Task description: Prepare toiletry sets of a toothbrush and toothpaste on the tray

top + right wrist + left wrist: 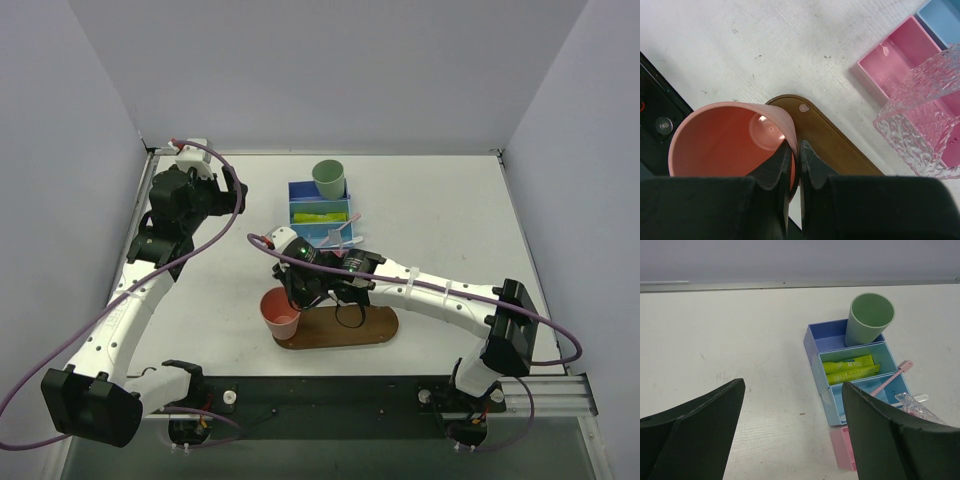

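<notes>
We see a smooth, dark wooden tray point(840, 145) at lower centre, a matt salmon plastic cup point(715, 135) lower left, a glossy dimpled clear plastic holder point(925, 125) at right, on a scuffed matt white table point(765, 45).

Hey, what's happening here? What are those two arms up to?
The right gripper is pinching the rim of a salmon cup at one end of the brown tray. The left gripper hangs open over the table, holding nothing. The yellow-green toothpaste tubes and a pink toothbrush lie in the bins, where a green cup also stands, so no set is on the tray yet.
</notes>
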Tool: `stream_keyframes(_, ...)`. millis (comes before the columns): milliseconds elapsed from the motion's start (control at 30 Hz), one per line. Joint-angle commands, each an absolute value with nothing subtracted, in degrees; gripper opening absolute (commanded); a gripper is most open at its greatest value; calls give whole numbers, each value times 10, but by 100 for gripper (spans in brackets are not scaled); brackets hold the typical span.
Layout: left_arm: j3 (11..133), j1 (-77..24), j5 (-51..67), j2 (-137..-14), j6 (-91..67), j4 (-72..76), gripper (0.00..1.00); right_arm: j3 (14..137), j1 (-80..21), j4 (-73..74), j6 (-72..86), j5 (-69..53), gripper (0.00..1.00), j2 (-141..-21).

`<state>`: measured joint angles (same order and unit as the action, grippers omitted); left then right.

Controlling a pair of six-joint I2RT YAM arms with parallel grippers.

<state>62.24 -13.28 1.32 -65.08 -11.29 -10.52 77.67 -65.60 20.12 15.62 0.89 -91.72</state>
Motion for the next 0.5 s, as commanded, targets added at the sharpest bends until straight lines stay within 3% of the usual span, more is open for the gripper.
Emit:
stream_keyframes(0, 626, -129, 9, -650, -104, -90, 89, 771, -650, 189, 168, 25, 0, -924)
stream_keyframes(467, 626, -130, 8, -649, -105, -90, 89, 755, -650, 179, 181, 40, 0, -935)
